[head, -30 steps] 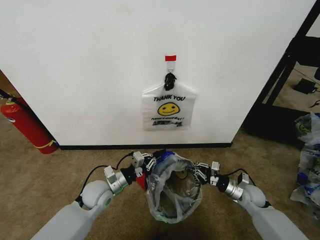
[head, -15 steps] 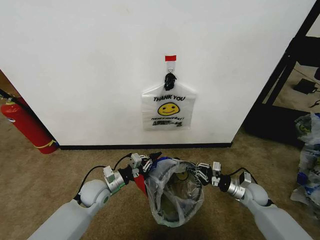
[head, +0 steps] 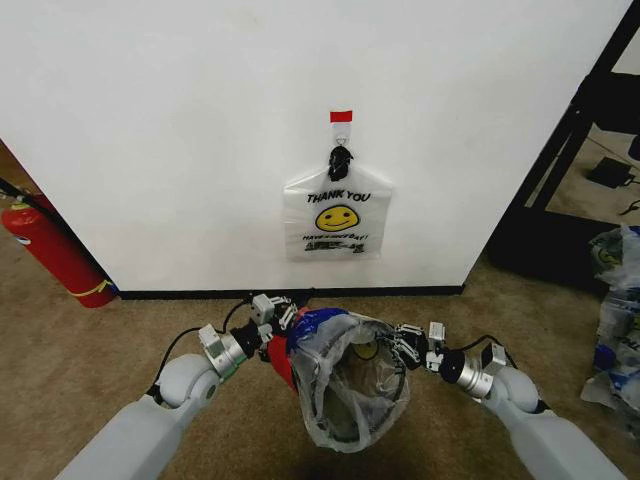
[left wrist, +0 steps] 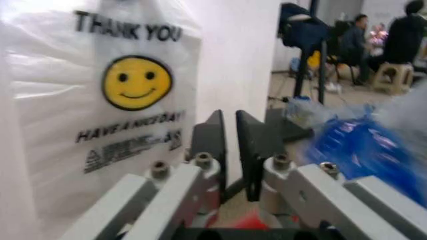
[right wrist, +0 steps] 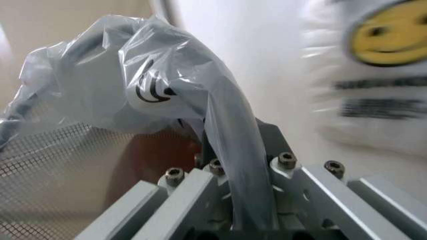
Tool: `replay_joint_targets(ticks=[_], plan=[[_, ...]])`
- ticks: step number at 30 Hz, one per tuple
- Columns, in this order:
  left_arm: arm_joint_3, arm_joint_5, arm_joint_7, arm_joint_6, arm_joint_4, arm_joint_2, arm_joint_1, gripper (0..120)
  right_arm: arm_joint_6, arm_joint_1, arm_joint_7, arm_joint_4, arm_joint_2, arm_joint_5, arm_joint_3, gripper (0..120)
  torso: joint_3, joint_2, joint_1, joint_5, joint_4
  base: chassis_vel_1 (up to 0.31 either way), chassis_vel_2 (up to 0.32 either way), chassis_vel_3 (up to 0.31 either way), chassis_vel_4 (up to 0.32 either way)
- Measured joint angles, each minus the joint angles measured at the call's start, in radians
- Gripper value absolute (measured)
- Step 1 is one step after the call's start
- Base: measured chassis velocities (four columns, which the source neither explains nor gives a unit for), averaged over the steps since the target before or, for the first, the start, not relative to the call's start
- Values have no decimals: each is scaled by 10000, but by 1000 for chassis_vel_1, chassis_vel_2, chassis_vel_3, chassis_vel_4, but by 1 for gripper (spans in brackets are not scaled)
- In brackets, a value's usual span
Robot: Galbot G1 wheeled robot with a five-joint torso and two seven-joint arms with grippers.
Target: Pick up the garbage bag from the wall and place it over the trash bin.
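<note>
Wall (head: 200, 120): you face plain white, black baseboard along the bottom; a red tape strip (head: 341, 117) sits above a small hook.
Floor (head: 90, 350): brown carpet right up to the baseboard.
Room: dark shelving frame (head: 580, 130) to your right, red fire extinguisher (head: 55, 255) leaning at the left, bagged clutter (head: 618, 300) at the far right edge.
Flat bag (head: 337, 215): hangs on the hook by black-knotted handles, "THANK YOU" and yellow smiley facing you — flat against the wall.
Trash bin (right wrist: 47, 165): held tilted off the carpet between your two arms, black mesh showing through plastic, red at its near left side.
Garbage bag (head: 345, 375): translucent, draped over the bin with its mouth spread around the rim, blue patch at the left edge.
Left gripper (head: 283, 318): at the bin's left rim by the blue patch; fingers (left wrist: 257, 145) nearly together with a thin gap — nothing visibly pinched.
Right gripper (head: 402, 343): at the bin's right rim, clamped on the rim with the garbage bag over it.
</note>
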Motion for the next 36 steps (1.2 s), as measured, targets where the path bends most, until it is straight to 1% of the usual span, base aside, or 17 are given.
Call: replay_joint_targets(ticks=[1, 3, 4, 5, 6, 8, 9, 12, 14, 18, 21, 22, 24, 25, 29, 33, 36], plan=[[0, 0, 0, 0, 0, 0, 0, 10, 0, 0, 0, 0, 0, 0, 0, 1, 0, 0, 0, 0, 0, 0, 0, 0, 0], [-152, 40, -456, -197, -5, -278, 363, 22, -34, -226, 1272, 78, 127, 871, -177, 1, 0, 0, 0, -2, 1, 0, 0, 0, 0], [-176, 137, -741, -229, -6, -344, 457, 23, -57, -284, 1616, 128, 159, 1062, -219, 1, 0, 0, 0, -3, 1, 0, 0, 0, 0], [-219, 402, -1476, -244, -5, -481, 607, 30, -98, -388, 2267, 239, 221, 1351, -291, 1, 0, 0, 0, 0, 0, 0, 0, 0, 0], [-254, 623, -2137, -223, -5, -590, 706, 31, -117, -458, 2665, 316, 266, 1462, -331, 1, -1, 0, 0, -1, 1, 0, 0, 0, 0], [-461, 1079, -4146, 99, -38, -945, 1016, 41, -144, -658, 3883, 470, 411, 1505, -441, 1, 0, 0, 0, -3, 1, 0, 0, 0, 0], [-461, 1079, -4146, 99, -38, -945, 1016, 41, -144, -658, 3883, 470, 411, 1505, -441, 1, 0, 0, 0, -3, 1, 0, 0, 0, 0], [-831, 1160, -5344, 361, -191, -1164, 1393, 52, -82, -799, 4851, 512, 564, 1358, -552, 1, -1, 0, 0, -2, 0, 0, 0, 0, 0], [-1092, 1229, -5658, 373, -329, -1172, 1703, 63, -33, -880, 5416, 584, 683, 1290, -630, 1, -1, 0, 0, 2, 1, 0, 0, 0, 0], [-1325, 1398, -6036, 430, -583, -1148, 2111, 74, -21, -1004, 6452, 881, 849, 1266, -787, 1, -1, 0, 0, -3, 3, 0, 0, 0, 0], [-1469, 1561, -6640, 649, -865, -1213, 2429, 86, -376, -1191, 8237, 1484, 1005, 1266, -1032, 1, -1, 0, 0, 0, 2, 0, 0, 0, 0], [-1496, 1611, -6906, 754, -944, -1271, 2537, 91, -738, -1251, 9405, 1871, 1085, 1284, -1171, 1, -1, 1, -1, -2, 0, 0, 0, 0, 0], [-1541, 1746, -7128, 801, -966, -1383, 2661, 98, -1337, -1254, 10842, 2335, 1214, 1409, -1279, 1, -1, 1, 0, -3, 0, 0, 0, 0, 0], [-1541, 1746, -7128, 801, -966, -1383, 2661, 98, -1337, -1254, 10842, 2335, 1214, 1409, -1279, 1, -1, 1, 0, -3, 0, 0, 0, 0, 0], [-1629, 1941, -7279, 775, -966, -1611, 2990, 100, -2555, -1095, 12357, 2774, 1436, 1812, -1248, 1, -1, 1, 0, -1, 4, 0, 0, 0, 0], [-1663, 2055, -7322, 706, -959, -1696, 3173, 100, -3304, -996, 13048, 3015, 1551, 2112, -1129, 1, -1, 1, 0, -2, 2, 0, 0, 0, 0], [-1666, 2141, -7351, 694, -900, -1709, 3216, 100, -4164, -907, 14053, 3316, 1619, 2311, -1072, 1, 0, 0, 0, -1, 2, 0, 0, 0, 0]])
